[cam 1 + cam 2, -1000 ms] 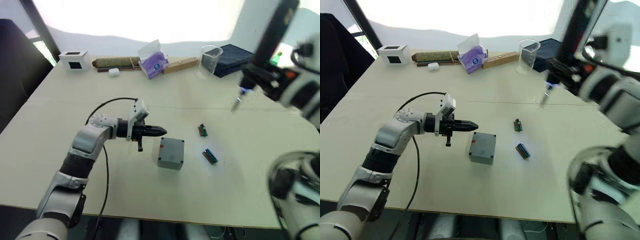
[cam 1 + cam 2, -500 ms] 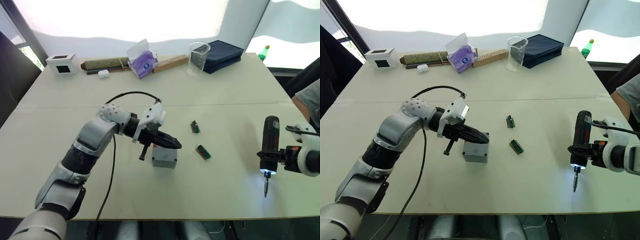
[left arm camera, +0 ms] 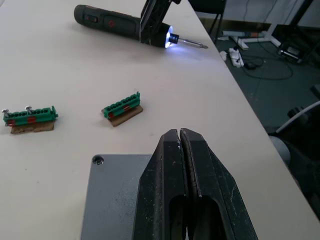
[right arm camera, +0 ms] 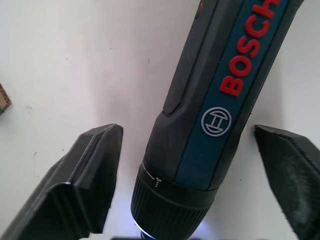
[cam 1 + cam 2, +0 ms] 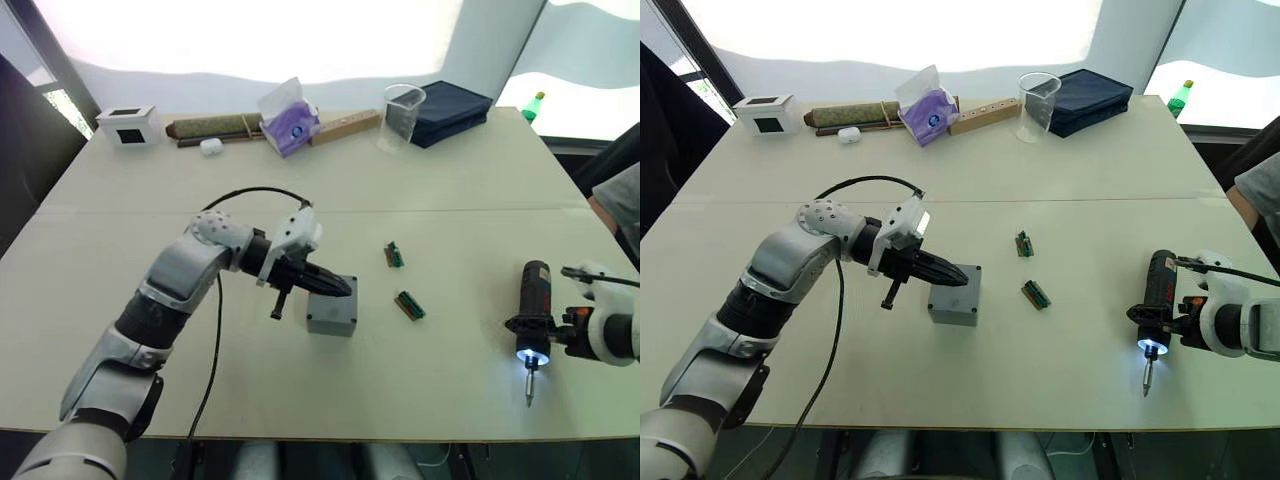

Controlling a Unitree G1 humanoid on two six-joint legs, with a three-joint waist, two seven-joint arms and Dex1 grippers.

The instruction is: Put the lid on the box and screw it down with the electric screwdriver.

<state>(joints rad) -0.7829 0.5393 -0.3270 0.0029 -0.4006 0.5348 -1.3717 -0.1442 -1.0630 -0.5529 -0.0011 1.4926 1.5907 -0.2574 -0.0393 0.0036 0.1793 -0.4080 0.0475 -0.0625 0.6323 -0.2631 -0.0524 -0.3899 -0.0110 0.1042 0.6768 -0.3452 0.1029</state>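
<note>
Near the table's middle, your left arm reaches forward with the elbow bent, its left gripper [image 3: 180,137] pressed shut and empty, fingertips over the flat top of the small square grey cast-metal box [image 5: 331,311]; you cannot tell whether they touch it. Toward the table's right edge, your right gripper [image 4: 192,150] is spread wide, one finger on each side of the long black electric screwdriver [image 5: 1156,304], which lies on the tabletop with its tip light glowing, well apart from the box.
</note>
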